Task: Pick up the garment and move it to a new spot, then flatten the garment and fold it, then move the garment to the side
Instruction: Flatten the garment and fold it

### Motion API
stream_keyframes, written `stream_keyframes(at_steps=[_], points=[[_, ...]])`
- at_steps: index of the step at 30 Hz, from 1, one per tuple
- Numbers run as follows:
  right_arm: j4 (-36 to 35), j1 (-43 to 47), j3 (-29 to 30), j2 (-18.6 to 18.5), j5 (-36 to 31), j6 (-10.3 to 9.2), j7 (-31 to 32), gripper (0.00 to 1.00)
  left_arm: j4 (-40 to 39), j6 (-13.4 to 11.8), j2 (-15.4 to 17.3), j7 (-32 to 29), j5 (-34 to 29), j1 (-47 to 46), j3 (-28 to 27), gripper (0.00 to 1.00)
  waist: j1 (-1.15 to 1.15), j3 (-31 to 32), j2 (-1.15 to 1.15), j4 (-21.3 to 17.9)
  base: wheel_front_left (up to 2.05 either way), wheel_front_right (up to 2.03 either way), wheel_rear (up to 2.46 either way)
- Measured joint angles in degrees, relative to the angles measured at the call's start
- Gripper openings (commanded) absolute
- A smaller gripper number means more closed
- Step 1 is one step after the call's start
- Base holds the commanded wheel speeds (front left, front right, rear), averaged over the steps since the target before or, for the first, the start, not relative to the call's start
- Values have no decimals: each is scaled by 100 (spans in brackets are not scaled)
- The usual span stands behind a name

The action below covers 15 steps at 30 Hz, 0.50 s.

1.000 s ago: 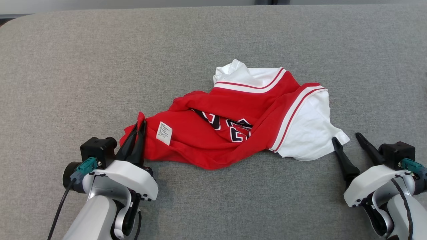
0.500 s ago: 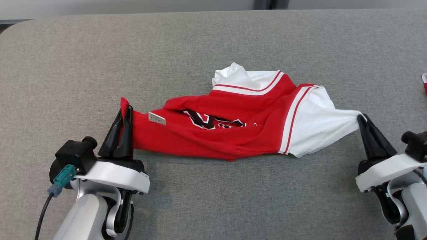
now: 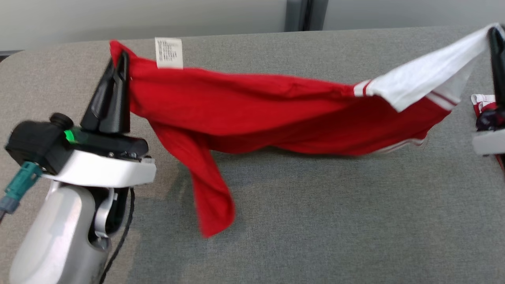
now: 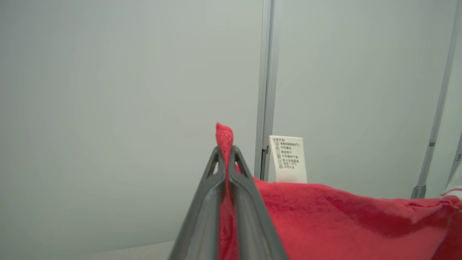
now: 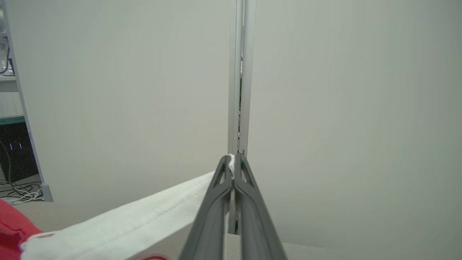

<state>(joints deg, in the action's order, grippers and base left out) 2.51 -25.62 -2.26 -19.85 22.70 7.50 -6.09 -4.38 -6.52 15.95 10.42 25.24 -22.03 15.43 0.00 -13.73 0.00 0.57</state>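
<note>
Aloft, garment (image 3: pixel 256 110) between left tool (image 3: pixel 123 58) and right tool (image 3: pixel 496 36), both tight on its corners (label (image 3: pixel 169 52) illegible).

The red-and-white garment (image 3: pixel 276 114) hangs stretched in the air, one red flap drooping.

A grey fabric-covered tabletop (image 3: pixel 315 236) meets pale partition panels (image 4: pixel 108 90) joined by a slim metal post (image 5: pixel 240 72). At the right wrist view's left edge, a dark cabinet (image 5: pixel 14 151) (tiny blue lights glowing) stands above loose white cables (image 5: pixel 20 195).

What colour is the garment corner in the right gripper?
White garment corner, best seen in the right wrist view.
</note>
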Motion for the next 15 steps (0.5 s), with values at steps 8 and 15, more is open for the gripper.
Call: stream_keyframes(at_steps=[8,15], points=[[-772,-1392,-12,-163,-78,0,692,0,-281,171,267,-397,-112,-1490,-124,0,0,282,0,-109,0,0,0],[-677,-2651,-115,-203,94,0,972,0,-98,403,414,-826,-147,-2742,-76,0,0,368,0,-277,0,0,0]])
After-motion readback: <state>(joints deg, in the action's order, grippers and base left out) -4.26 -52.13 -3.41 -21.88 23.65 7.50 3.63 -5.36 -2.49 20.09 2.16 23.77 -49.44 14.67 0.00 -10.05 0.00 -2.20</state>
